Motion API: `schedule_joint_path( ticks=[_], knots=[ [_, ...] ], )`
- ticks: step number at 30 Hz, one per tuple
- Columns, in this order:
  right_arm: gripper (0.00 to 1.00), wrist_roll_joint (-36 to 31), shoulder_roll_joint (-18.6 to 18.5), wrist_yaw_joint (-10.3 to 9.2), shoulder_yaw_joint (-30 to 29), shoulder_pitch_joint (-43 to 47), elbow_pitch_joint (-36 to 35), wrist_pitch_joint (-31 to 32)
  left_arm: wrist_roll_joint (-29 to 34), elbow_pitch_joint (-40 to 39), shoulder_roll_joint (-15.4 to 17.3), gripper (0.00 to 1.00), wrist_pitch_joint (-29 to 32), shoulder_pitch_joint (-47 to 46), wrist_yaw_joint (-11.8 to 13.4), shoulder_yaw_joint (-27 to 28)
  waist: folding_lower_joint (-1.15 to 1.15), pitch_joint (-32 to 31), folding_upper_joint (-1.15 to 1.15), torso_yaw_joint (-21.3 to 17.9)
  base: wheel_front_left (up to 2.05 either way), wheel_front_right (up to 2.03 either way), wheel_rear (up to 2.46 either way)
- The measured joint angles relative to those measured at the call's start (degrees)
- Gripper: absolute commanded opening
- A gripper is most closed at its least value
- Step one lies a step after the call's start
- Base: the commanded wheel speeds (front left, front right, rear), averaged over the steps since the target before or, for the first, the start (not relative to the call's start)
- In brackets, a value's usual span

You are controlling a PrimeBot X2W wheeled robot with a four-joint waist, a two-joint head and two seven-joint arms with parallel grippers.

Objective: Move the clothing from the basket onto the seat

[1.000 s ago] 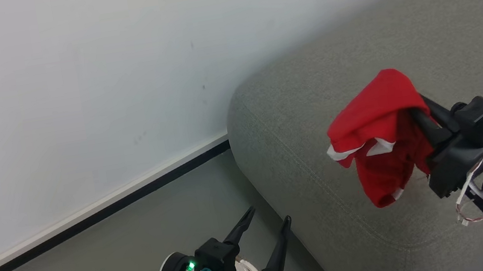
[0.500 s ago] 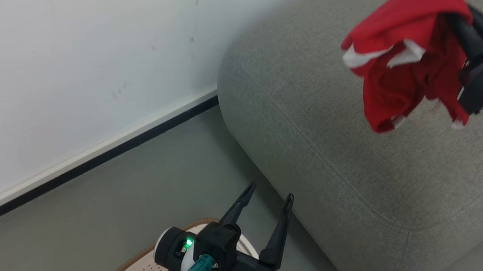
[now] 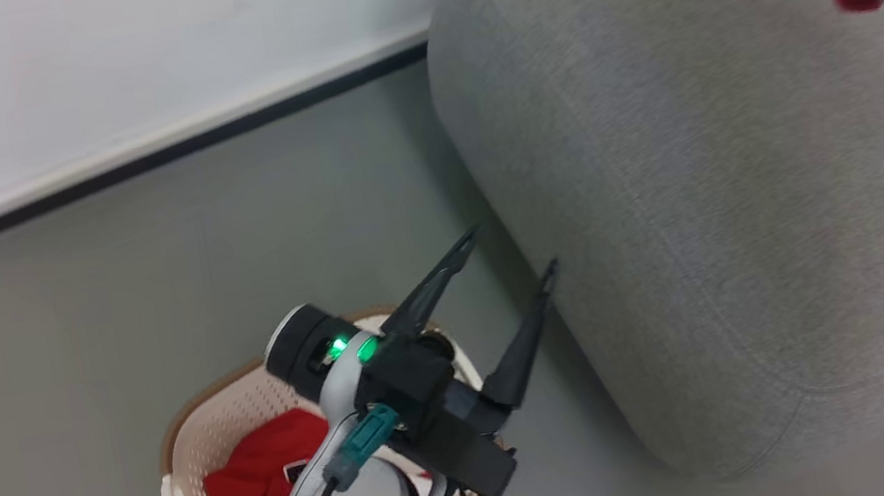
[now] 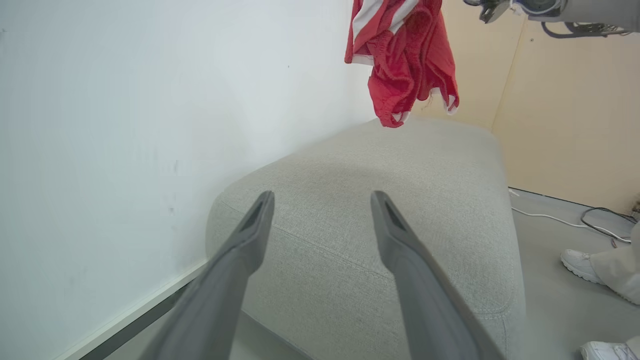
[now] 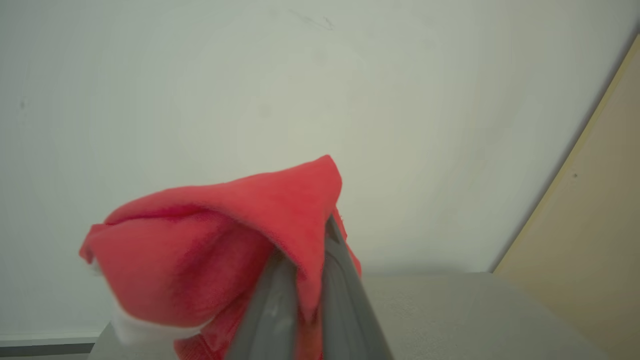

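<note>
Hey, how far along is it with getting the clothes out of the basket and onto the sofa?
Done: nothing lies on the visible part of the seat yet. In hand: the right claw is shut on one red garment, which hangs above the seat. Left: set that piece down, then fetch the red clothing in the basket. The left claw is open and empty.

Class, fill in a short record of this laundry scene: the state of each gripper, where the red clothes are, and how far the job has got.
left gripper: open, empty, near the basket
right gripper: shut on a red garment, held up above the sofa
basket contents: more red clothing
stage: garment hanging in the air, not yet set down
bystander: a person's white shoe on the floor
</note>
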Motion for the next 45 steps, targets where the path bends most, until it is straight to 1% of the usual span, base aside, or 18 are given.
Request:
schedule_joint_path(
  ticks=[4, 10, 12, 14, 18, 21, 25, 30, 31, 32, 33, 34, 38, 45],
  knots=[
    [0.00, -0.6, -1.3, -0.11, -0.4, -2.9, 2.0, 0.3, 0.5, -1.7, -0.3, 1.00, 1.1, -1.8, -0.7, -1.0, -0.01, 3.2, 0.00, 1.8, 0.00, 0.00, 0.00],
    [0.00, -0.6, -1.4, -0.63, -0.6, -4.2, 4.4, 0.2, 2.5, -2.9, -0.1, 1.00, 2.4, -4.1, -1.0, -1.5, -0.01, 7.4, 0.00, 3.7, 0.00, 0.00, 0.00],
    [0.00, -0.6, -1.1, -1.72, -0.7, -4.3, 5.2, -0.2, 2.8, -3.6, 0.1, 1.00, 2.9, -5.0, -1.0, -1.4, -0.01, 9.2, 0.00, 4.3, 0.00, 0.00, 0.00],
    [0.00, -0.6, -0.4, -2.49, -0.8, -4.3, 5.7, -0.4, 3.2, -4.2, 0.5, 1.00, 3.4, -5.9, -1.0, -1.3, 0.00, 11.0, 0.00, 4.8, 0.00, 0.00, 0.00],
    [0.00, -0.6, 2.1, -3.09, -0.7, -4.3, 7.3, -1.4, 3.9, -5.4, 1.9, 1.00, 4.4, -7.3, -0.8, -0.7, -0.01, 14.6, 0.00, 5.4, 0.00, 0.00, 0.00],
    [0.00, -0.4, 3.9, -3.10, -0.6, -4.3, 8.6, -2.3, 4.1, -6.3, 2.8, 1.00, 5.0, -8.2, -0.7, -0.2, -0.01, 17.3, 0.00, 5.5, 0.00, 0.00, 0.00],
    [0.00, 0.0, 5.3, -3.28, -0.5, -4.2, 11.0, -3.9, 5.5, -6.2, 3.5, 1.00, 5.2, -10.1, -0.7, 0.3, -0.01, 20.6, 0.01, 5.4, 0.00, 0.00, 0.00],
    [0.00, 0.0, 7.7, -3.26, 0.3, -4.3, 13.2, -5.6, 5.6, -5.4, 4.5, 1.00, 5.4, -10.9, -0.7, 0.9, -0.01, 23.7, 0.01, 4.8, 0.00, 0.00, 0.00],
    [0.27, 0.0, 8.1, -3.20, 0.5, -4.5, 13.7, -6.0, 5.6, -5.2, 4.7, 1.00, 5.4, -10.9, -0.7, 0.9, -0.01, 24.0, 0.01, 4.6, 0.00, 0.00, 0.00],
    [0.46, 0.0, 8.4, -3.08, 0.6, -4.7, 14.2, -6.0, 5.6, -4.9, 4.8, 1.00, 5.3, -10.9, -0.7, 1.0, -0.01, 24.2, 0.01, 4.3, 0.00, 0.00, 0.00],
    [0.88, 0.0, 8.6, -3.09, 0.7, -5.0, 14.6, -6.4, 5.6, -4.6, 4.9, 1.00, 5.3, -10.9, -0.7, 1.0, -0.01, 24.3, 0.01, 4.0, 0.00, 0.00, 0.00],
    [1.00, 0.0, 8.7, -3.03, 0.8, -5.3, 14.8, -6.6, 5.6, -4.3, 4.9, 1.00, 5.2, -10.9, -0.7, 1.0, -0.01, 24.3, 0.00, 3.7, 0.00, 0.00, 0.00],
    [1.00, 0.0, 8.9, -2.69, 1.2, -5.4, 16.4, -7.4, 5.6, -2.8, 4.8, 1.00, 4.7, -10.9, -1.0, 1.0, -0.02, 23.4, 0.00, 3.1, 0.00, 0.00, 0.00],
    [1.00, -0.6, 10.6, -1.93, 2.5, -4.3, 17.9, -8.4, 4.9, 0.6, 4.6, 1.00, 2.7, -10.4, -1.2, 1.6, -0.02, 20.2, 0.00, 2.4, 0.00, 0.00, 0.00]
  ],
)
